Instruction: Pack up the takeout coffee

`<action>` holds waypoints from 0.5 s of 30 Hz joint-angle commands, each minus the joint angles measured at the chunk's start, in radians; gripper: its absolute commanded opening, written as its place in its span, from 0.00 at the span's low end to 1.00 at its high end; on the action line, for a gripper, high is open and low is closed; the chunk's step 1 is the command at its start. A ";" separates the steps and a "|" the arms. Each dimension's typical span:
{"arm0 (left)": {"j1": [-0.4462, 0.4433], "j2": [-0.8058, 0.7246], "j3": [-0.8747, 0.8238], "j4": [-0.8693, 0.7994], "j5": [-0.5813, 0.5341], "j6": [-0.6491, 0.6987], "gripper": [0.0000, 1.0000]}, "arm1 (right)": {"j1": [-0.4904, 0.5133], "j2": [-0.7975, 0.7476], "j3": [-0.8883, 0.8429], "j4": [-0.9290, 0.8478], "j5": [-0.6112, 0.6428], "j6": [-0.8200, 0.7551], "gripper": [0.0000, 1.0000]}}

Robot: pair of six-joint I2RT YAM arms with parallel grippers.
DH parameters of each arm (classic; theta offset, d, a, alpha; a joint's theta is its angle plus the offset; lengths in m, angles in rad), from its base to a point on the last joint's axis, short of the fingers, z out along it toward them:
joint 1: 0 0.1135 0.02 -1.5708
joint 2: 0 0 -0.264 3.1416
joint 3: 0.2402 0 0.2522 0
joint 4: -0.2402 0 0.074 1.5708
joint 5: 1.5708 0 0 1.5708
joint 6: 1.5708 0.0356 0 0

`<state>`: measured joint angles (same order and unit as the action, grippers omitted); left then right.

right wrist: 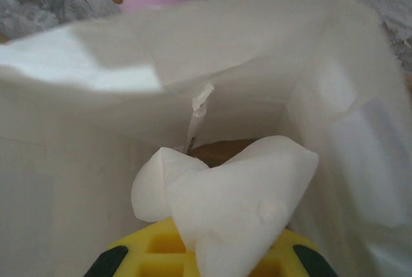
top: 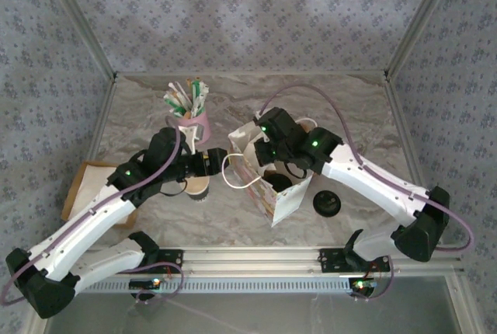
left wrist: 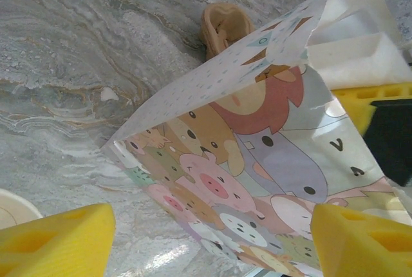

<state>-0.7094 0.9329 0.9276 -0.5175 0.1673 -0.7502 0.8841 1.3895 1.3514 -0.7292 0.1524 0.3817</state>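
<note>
While your left tool (top: 217, 161) hangs spread beside the paper bag (top: 283, 198) standing on the grey marbled tabletop (top: 349, 109), your right tool (right wrist: 206, 257) pinches a white napkin (right wrist: 238, 200) inside it; floral grey fabric walls (top: 233, 15) close in three sides.

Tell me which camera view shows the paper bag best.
The top external view: there the paper bag stands open, seen nearly whole, with the right arm over part of its mouth. The left wrist view shows its cartoon-printed side close up; the right wrist view shows its white inside.
</note>
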 commanded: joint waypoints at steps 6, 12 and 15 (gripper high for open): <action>-0.008 0.022 -0.004 0.047 -0.006 0.008 0.79 | 0.006 0.070 -0.030 0.056 0.053 0.096 0.00; -0.007 0.037 -0.004 0.060 -0.030 0.012 0.80 | 0.005 0.110 -0.013 0.082 0.067 0.130 0.00; -0.007 0.043 -0.003 0.063 -0.038 0.014 0.79 | 0.007 0.134 0.000 0.080 0.070 0.139 0.00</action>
<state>-0.7094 0.9722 0.9260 -0.4862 0.1501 -0.7494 0.8852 1.5040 1.3331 -0.6609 0.1947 0.4870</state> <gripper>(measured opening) 0.796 0.084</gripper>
